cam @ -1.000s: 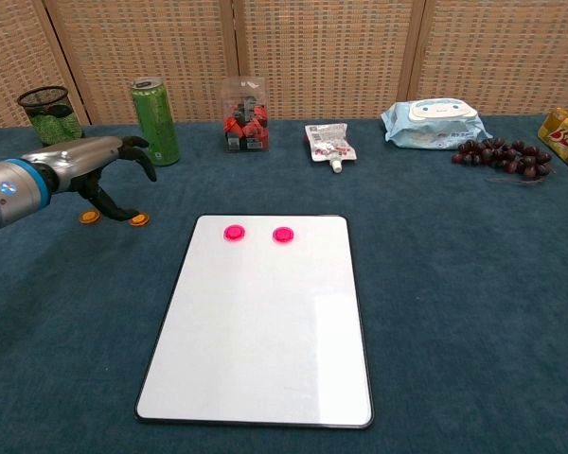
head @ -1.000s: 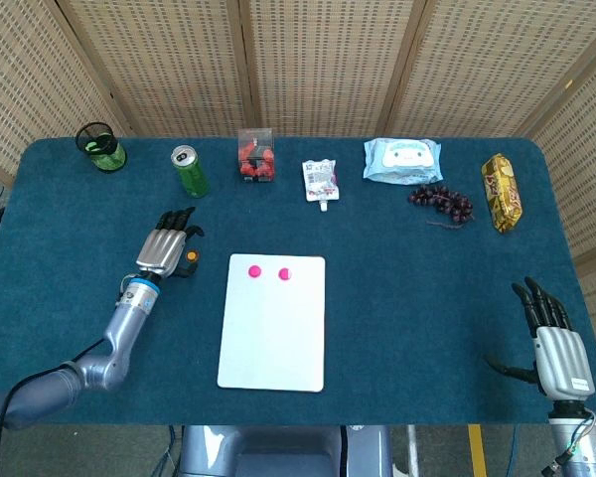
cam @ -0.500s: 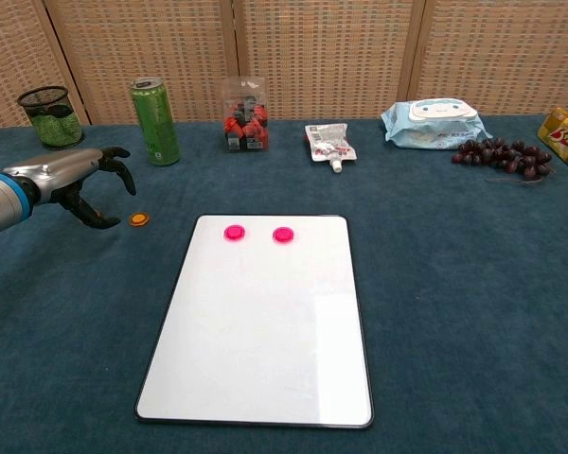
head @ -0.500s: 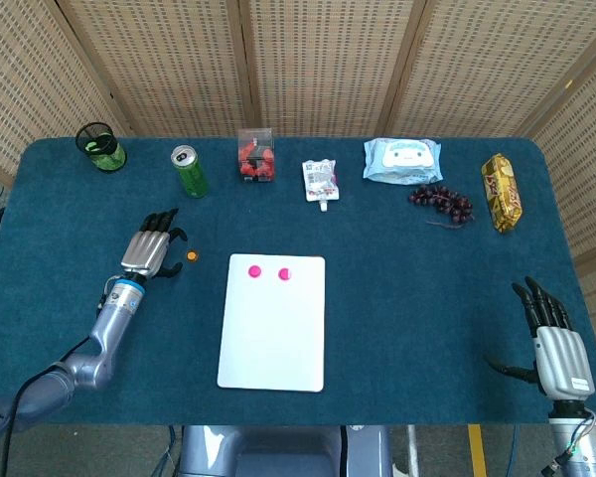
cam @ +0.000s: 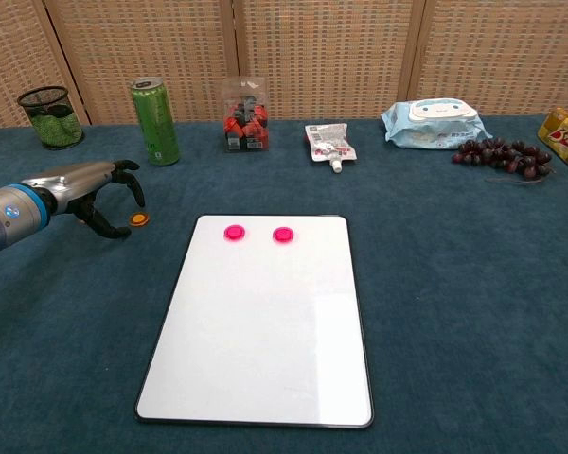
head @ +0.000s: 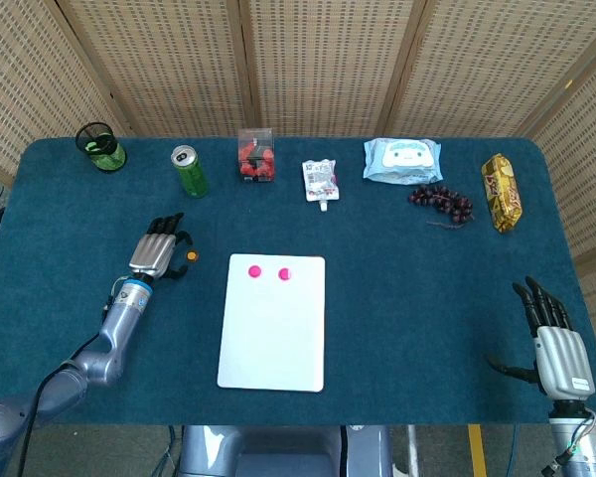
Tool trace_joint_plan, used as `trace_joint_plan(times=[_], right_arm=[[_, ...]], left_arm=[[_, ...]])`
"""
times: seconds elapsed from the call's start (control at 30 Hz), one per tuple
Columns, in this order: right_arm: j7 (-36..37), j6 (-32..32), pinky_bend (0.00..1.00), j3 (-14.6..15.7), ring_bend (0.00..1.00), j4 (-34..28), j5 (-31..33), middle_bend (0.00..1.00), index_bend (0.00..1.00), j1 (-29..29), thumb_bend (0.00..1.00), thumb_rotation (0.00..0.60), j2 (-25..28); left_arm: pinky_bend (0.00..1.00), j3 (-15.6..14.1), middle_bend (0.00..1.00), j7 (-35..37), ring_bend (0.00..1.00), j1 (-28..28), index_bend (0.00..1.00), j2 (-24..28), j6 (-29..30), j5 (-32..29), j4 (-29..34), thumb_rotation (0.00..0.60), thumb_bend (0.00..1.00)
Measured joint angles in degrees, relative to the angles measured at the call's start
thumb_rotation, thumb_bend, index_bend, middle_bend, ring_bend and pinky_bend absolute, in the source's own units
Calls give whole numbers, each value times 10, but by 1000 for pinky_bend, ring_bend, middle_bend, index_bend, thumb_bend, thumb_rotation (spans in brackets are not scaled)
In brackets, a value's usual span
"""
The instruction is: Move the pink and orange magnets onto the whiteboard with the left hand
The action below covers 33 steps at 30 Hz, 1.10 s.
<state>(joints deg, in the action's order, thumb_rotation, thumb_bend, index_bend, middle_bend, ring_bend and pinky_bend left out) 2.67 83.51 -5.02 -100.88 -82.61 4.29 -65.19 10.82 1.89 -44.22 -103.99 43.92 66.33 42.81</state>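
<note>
Two pink magnets sit side by side near the top edge of the whiteboard, which lies flat mid-table; the chest view shows the same magnets on the whiteboard. One orange magnet lies on the blue cloth just left of the board. My left hand hovers right beside it on its left, fingers arched and apart, with nothing visible in its grasp. My right hand is held open at the table's near right corner, outside the chest view.
Along the back stand a black mesh cup, a green can, a clear box of red items, a small pouch, a wipes pack, grapes and a gold snack bag.
My left hand pulled back to the left off the orange magnet, then returned right to just beside it. A second orange magnet seen a second ago is now mostly hidden behind my left hand.
</note>
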Motion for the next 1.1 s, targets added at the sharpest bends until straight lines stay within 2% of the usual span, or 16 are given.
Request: trace_joint_plan(times=[0.4, 0.6, 0.8, 1.1], right_arm=[[4, -1, 62, 0, 0, 0, 0, 0, 0, 0, 131, 600, 1], [4, -1, 62, 0, 0, 0, 0, 0, 0, 0, 131, 600, 1], [4, -1, 62, 0, 0, 0, 1, 0, 0, 0, 131, 600, 1], [4, 0, 62, 1, 0, 0, 0, 0, 0, -1, 131, 600, 1]], left_arm=[[0, 11, 0, -30, 0, -3, 553, -12, -10, -12, -9, 600, 338], [0, 18, 0, -37, 0, 1, 560, -5, -7, -17, 4, 600, 338], [0, 22, 0, -34, 0, 6, 560, 18, 11, -10, 52, 600, 339], [0, 13, 0, -62, 0, 23, 560, 70, 51, 7, 195, 600, 335]])
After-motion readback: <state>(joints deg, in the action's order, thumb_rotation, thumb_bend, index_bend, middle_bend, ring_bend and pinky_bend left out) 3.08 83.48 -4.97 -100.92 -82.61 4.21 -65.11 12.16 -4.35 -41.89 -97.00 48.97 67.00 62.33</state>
